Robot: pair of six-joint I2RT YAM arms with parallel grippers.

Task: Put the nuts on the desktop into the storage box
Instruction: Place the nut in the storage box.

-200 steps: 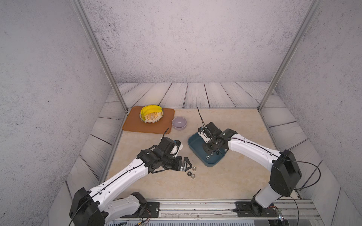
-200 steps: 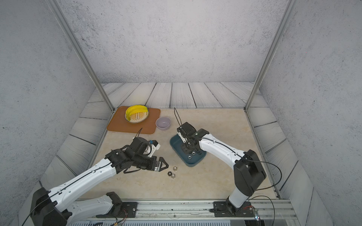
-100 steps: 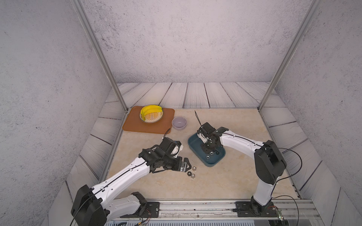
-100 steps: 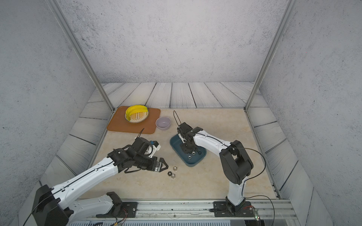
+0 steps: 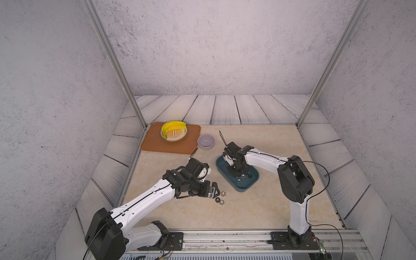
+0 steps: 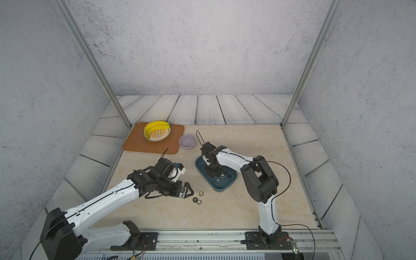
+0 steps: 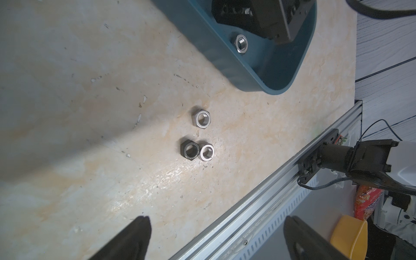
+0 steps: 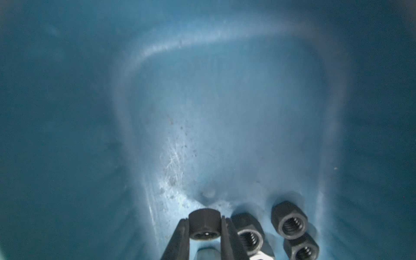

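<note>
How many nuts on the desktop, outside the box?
3: lone silver nut nearest the storage box; black nut and second silver nut side by side nearby. Left arm could hide more.

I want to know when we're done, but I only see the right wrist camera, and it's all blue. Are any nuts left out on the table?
Observer: Yes, three nuts lie on the desktop, close to the storage box.
Child: What colours?
Observer: Two silver, one black; the black one touches a silver one.
Child: Who'll grab them?
Observer: Probably the left gripper: it hangs beside them, jaws wide open, empty.
</note>
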